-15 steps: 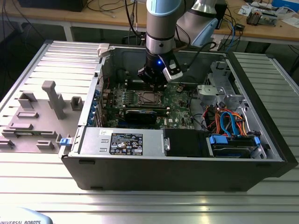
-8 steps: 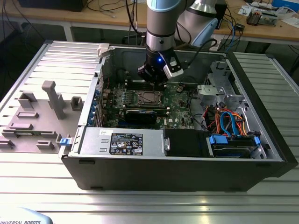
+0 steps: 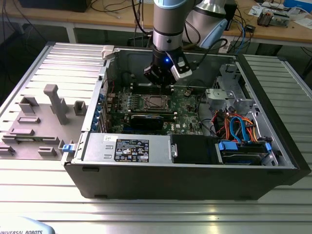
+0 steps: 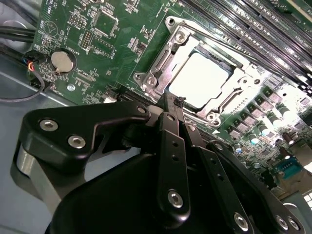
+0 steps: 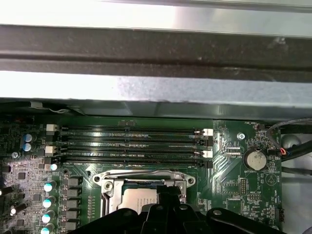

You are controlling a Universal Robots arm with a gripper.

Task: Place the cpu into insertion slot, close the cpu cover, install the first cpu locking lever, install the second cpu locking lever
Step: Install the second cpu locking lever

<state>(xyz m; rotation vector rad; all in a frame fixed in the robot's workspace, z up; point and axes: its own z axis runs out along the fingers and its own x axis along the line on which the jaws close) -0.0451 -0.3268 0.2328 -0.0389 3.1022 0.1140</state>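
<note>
Exterior view. Open computer case (image 3: 195, 146) lying on a ribbed metal bench (image 3: 146, 209). Green circuit board (image 3: 187, 105) inside. Insertion slot (image 3: 156, 102) near the board's middle, metal-rimmed. Arm descends from above; end effector (image 3: 163, 83) hangs just above the board, close beside the slot's far edge. Grey fixture blocks (image 3: 56, 103) stand on the bench toward the exterior view's left, well apart from the work.

Second wrist view. Cpu (image 4: 200, 80) lies flat in the insertion slot (image 4: 165, 22), dull silver top showing. Cpu cover (image 4: 163, 68) frames it, window over the chip, apparently lowered. End effector (image 4: 178, 105) tips pressed together at the cover's near edge; whether they pinch anything is uncertain. Coin cell (image 4: 62, 61) on the board, apart.

First wrist view. Cpu (image 5: 136, 200) seated, cover (image 5: 109, 183) around it, memory slots (image 5: 131, 144) beyond. End effector (image 5: 168, 192) directly over the chip's edge.

Handling, judged: chip light, rigid, fragile beneath; hold by edges only. Cover thin, stiff, springy sheet; press at its rim.
</note>
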